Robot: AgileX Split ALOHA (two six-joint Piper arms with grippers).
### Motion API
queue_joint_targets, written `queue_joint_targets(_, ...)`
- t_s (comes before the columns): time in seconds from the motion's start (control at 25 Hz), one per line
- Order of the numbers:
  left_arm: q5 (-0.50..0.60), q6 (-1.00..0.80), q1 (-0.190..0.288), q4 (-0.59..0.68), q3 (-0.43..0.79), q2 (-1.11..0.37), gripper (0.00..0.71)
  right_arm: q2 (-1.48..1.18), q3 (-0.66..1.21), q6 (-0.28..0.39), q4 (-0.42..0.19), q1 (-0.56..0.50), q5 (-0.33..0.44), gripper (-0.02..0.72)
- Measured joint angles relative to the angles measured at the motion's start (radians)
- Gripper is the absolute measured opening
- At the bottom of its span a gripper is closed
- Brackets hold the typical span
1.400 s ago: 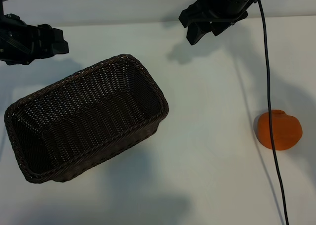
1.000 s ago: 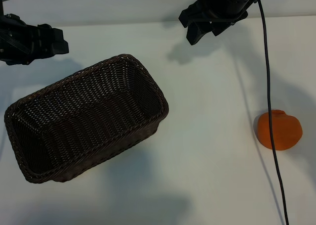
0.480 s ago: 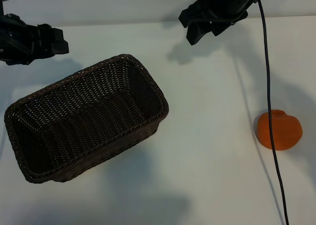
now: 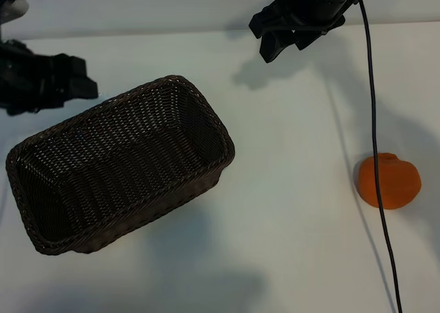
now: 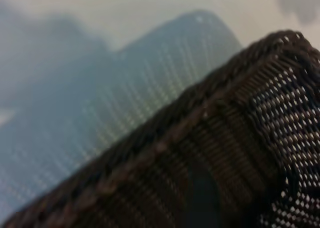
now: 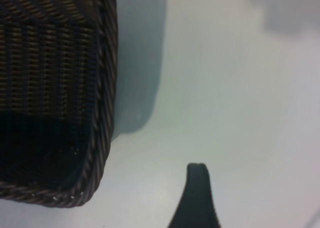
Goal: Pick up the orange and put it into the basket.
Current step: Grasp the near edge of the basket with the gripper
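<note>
Nearest you, the basket (image 4: 120,165) sits at an angle on the white surface (image 4: 289,189) with nothing in it. The orange (image 4: 388,181) lies well apart from it, a black cable (image 4: 375,120) crossing over it. Farther back, your left gripper (image 4: 58,79) and right gripper (image 4: 278,34) both hang with jaws wide apart, holding nothing.

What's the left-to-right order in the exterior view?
Black left gripper → dark-brown woven wicker basket → black right gripper → round bright-orange fruit.
</note>
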Motion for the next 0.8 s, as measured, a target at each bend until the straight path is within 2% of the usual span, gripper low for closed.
queue_joint_targets(0.16,0.000,-0.115,0.000,0.079,0.106,-0.145,0.588,0.000,0.000,0.000,0.000,0.000,0.000,0.559)
queue_joint_targets(0.36,0.033,-0.391,0.000,0.301,0.206,-0.329,0.573,0.000,0.000,0.000,-0.001,0.000,0.000,0.559)
queue_joint_targets(0.48,0.114,-0.552,0.000,0.449,0.232,-0.410,0.573,0.000,0.000,0.000,-0.001,0.000,0.000,0.559)
queue_joint_targets(0.64,0.175,-0.687,0.000,0.595,0.271,-0.439,0.573,0.000,0.000,0.000,-0.001,0.000,0.000,0.559)
queue_joint_targets(0.8,0.133,-0.740,0.000,0.632,0.324,-0.425,0.573,0.000,0.000,0.000,-0.001,0.000,0.000,0.559)
